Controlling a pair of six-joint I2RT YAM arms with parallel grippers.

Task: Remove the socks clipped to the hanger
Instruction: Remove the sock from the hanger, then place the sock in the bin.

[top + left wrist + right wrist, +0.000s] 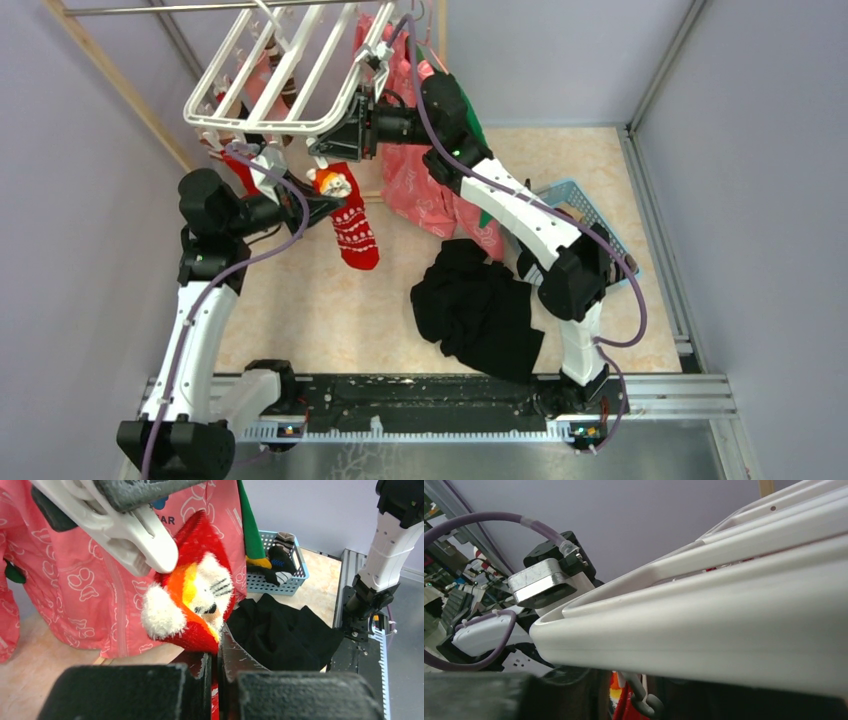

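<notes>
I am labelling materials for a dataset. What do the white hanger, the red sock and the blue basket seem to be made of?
The white hanger: looks like moulded plastic, smooth with a slight sheen. The red sock: knitted fabric with fluffy white trim; fibre unclear. The blue basket: probably plastic, judging by its regular lattice walls.

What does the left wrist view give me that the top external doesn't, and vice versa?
Left wrist only: the white clip beside the red sock, left claw shut on it below, socks in the blue basket. Top external only: the whole hanger, right claw at its near edge. Both: red sock, pink shirt, black cloth, basket.
</notes>
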